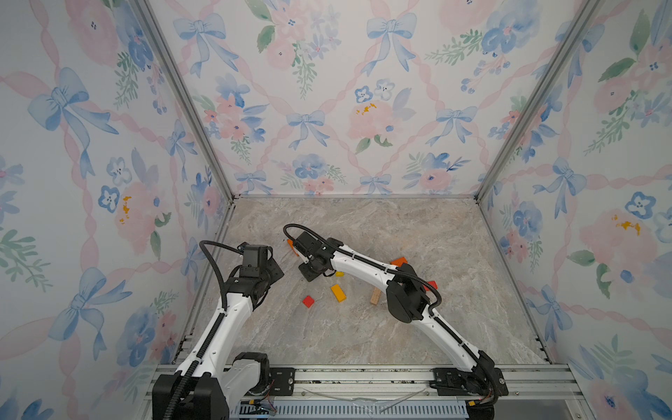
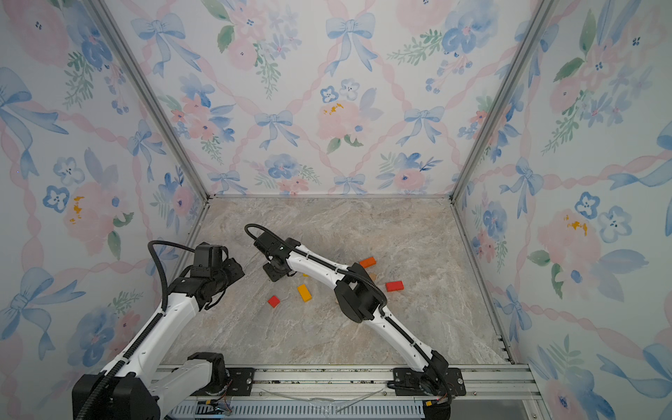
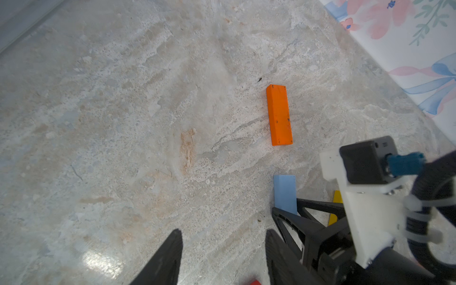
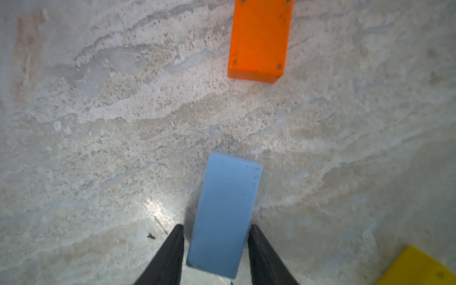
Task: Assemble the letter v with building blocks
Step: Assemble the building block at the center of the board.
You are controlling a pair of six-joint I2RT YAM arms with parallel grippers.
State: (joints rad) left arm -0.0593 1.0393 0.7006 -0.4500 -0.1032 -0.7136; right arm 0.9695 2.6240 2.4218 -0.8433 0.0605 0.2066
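The left arm (image 1: 238, 314), lower left in a top view, and the right arm (image 1: 447, 334), lower right, share glossy white link shells and black joint housings; a black ribbed cable conduit (image 1: 214, 269) runs along each; each black base plate (image 1: 282, 380) carries a silver bolt (image 1: 291, 380); white zip ties (image 3: 417, 212) bind the cabling; a boxy black wrist camera (image 3: 365, 160) with a teal plug (image 3: 407, 164) sits on a white bracket (image 3: 362, 217); the left gripper (image 3: 223, 232) and right gripper (image 4: 216, 225) end in matte black tapered fingers

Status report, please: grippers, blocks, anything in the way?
Left gripper open, empty. Right gripper astride blue block, grip unclear. Orange block lies ahead, apart from it. Nothing between them.
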